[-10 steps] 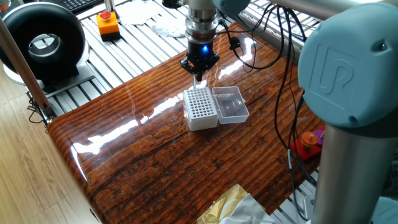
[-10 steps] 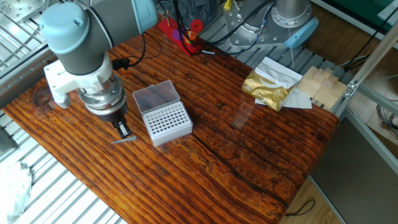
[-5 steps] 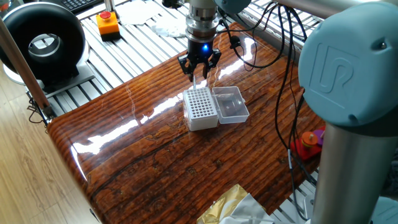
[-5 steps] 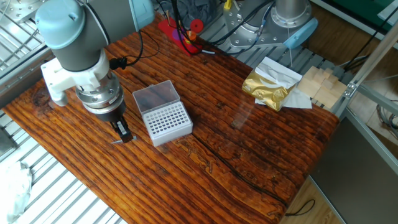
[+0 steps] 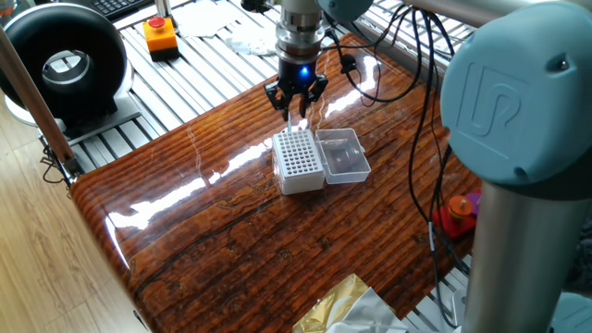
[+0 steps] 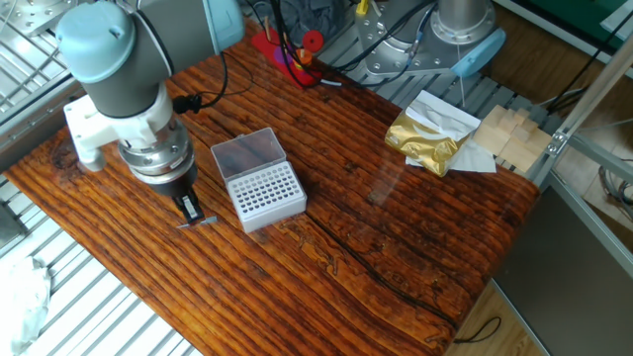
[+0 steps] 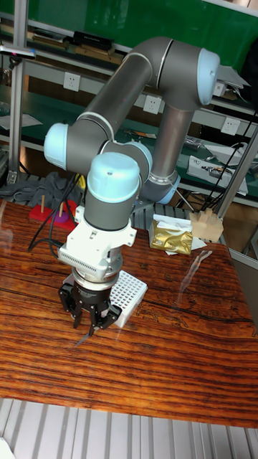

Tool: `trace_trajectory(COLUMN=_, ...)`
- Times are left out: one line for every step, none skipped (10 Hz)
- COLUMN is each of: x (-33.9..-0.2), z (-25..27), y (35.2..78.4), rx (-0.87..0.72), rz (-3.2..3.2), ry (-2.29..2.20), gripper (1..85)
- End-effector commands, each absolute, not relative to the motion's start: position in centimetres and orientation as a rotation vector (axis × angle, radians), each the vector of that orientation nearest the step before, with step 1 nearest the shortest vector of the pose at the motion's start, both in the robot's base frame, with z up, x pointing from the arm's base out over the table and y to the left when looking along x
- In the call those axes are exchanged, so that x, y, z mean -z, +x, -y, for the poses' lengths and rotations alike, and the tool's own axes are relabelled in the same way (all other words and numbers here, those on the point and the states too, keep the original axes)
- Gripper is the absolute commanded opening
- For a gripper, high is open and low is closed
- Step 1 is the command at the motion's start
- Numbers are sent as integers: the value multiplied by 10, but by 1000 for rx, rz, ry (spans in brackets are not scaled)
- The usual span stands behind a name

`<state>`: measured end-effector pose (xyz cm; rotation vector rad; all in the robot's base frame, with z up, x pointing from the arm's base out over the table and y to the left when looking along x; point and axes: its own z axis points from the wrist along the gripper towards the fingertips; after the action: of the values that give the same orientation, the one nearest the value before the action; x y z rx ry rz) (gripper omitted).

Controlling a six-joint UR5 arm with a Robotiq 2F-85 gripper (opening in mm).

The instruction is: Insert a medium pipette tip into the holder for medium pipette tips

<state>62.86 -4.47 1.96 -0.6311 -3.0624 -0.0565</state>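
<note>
My gripper (image 5: 296, 104) hangs just beside the holder for medium pipette tips (image 5: 298, 159), on the side away from its clear hinged lid (image 5: 341, 154) in the other fixed view, and points straight down at the wooden table (image 5: 231, 222). In that view my gripper (image 6: 190, 209) sits low over the boards, well off the holder's grid of holes (image 6: 263, 188).

The fingers (image 7: 79, 318) are spread a little way apart, jaws parted rather than pressed together, as the tall fixed view shows best, where my gripper (image 7: 90, 320) stands in front of the holder (image 7: 127, 295).

The medium pipette tip (image 6: 198, 222) lies flat on the table just under my fingertips, a thin pale sliver near the holder's short side. I cannot tell whether either finger touches it. In the tall view a faint slanted line (image 7: 84, 337) shows below the fingers; it is too thin to be sure of more.

The lid lies open and flat against the holder's far side. Beyond the holder, a gold foil packet (image 6: 423, 138) rests on white paper, well apart.
</note>
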Motion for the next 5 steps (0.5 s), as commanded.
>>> trace_trajectory(x=-22, z=41, y=633, rx=60, rz=3045, ry=-692, gripper=373)
trace_trajectory(x=-23, z=39, y=635, rx=61, rz=3047, ry=-700, gripper=370)
trace_trajectory(x=-23, z=36, y=636, rx=71, rz=3046, ry=-702, gripper=367)
trace_trajectory(x=-22, z=33, y=638, rx=76, rz=3051, ry=-704, gripper=367)
trace_trajectory(x=-20, z=35, y=640, rx=64, rz=3059, ry=-703, gripper=353)
